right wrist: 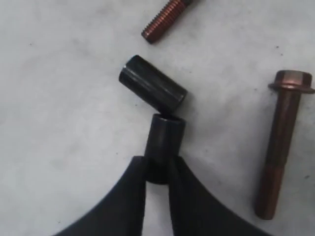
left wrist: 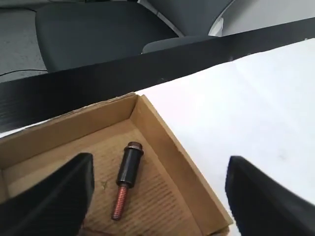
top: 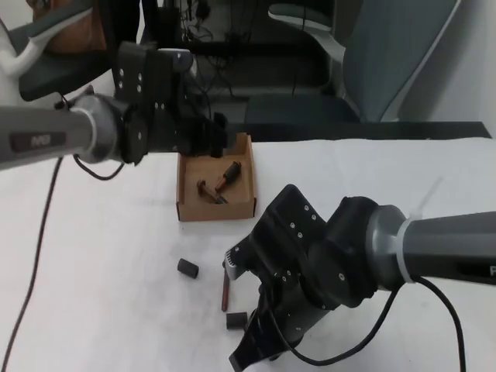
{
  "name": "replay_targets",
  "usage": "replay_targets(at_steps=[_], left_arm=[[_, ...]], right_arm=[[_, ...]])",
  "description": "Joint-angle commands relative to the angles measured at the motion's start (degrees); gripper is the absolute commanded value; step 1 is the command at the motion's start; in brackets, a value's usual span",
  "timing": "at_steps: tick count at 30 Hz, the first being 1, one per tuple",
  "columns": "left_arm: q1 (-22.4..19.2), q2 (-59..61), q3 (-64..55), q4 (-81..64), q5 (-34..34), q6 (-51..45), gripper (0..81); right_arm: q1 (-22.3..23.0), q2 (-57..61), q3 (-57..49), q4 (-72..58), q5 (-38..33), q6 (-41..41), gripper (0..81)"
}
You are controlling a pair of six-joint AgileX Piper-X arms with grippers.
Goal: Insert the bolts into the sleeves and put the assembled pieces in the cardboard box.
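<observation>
My right gripper (right wrist: 158, 169) is shut on a short black sleeve (right wrist: 166, 135) just above the white bench. The held sleeve's free end touches a second black sleeve (right wrist: 152, 88) lying on the surface. A copper bolt (right wrist: 281, 147) lies beside them, and another bolt's threaded tip (right wrist: 165, 19) shows farther off. In the high view this gripper (top: 246, 350) sits low at the front, near a sleeve (top: 236, 319), a bolt (top: 225, 291) and another sleeve (top: 187, 268). My left gripper (left wrist: 157, 196) hangs open over the cardboard box (left wrist: 162, 142), above an assembled bolt and sleeve (left wrist: 127, 179).
The cardboard box (top: 184, 203) stands at the back edge of the bench with two assembled pieces (top: 219, 186) in it. The left arm (top: 116, 128) reaches over its far edge. Office chairs and a dark strip lie beyond the bench. A cable (top: 39, 248) runs along the left side.
</observation>
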Motion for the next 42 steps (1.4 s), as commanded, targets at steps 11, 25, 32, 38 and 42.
replay_targets(at_steps=[11,25,32,38,42], left_arm=[[-0.06,-6.23,-0.61,2.35,0.27,1.19,70.0],[-2.31,-6.23,-0.61,21.67,7.2,-0.5,64.0],[-7.49,-6.23,-0.61,36.03,0.1,-1.37,60.5],[-10.19,-6.23,-0.61,41.52,-8.05,-1.13,59.8],[-10.18,-6.23,-0.61,42.82,-8.05,-2.28,59.8]], right_arm=[[-1.76,2.55,0.63,-1.42,-0.57,-4.19,32.3],[-4.35,2.55,-0.05,0.46,-0.8,-5.83,0.6],[-4.2,2.55,0.36,4.87,-1.9,-5.62,0.6],[-2.92,-2.86,0.52,5.26,-0.76,-5.51,0.6],[-2.18,-10.84,0.52,5.43,4.76,-3.13,0.6]])
